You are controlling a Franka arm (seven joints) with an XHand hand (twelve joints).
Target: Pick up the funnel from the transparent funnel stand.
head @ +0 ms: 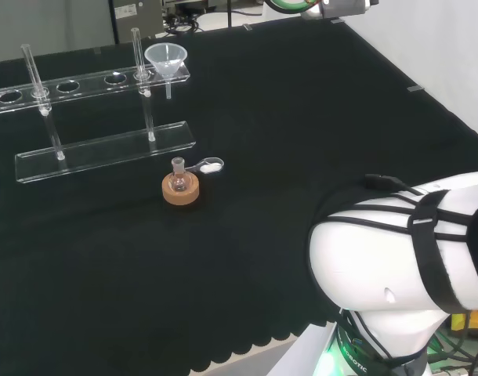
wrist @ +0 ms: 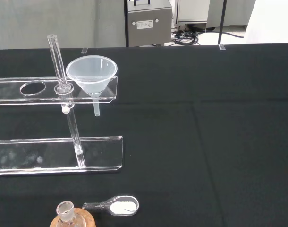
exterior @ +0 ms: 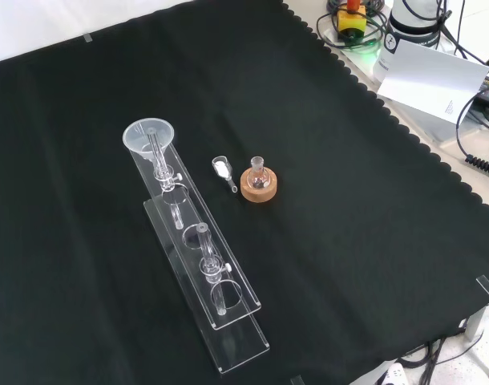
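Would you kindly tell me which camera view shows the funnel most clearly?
The wrist view: the funnel appears close, with cone and spout distinct, seated in the funnel stand. The head view shows it far off; the front view looks down into its rim.

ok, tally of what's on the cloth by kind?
Funnel: 1
Clear stand: 1
Small flask on cork ring: 1 each
Small scoop with white powder: 1
Total: 5 things on the black cloth.
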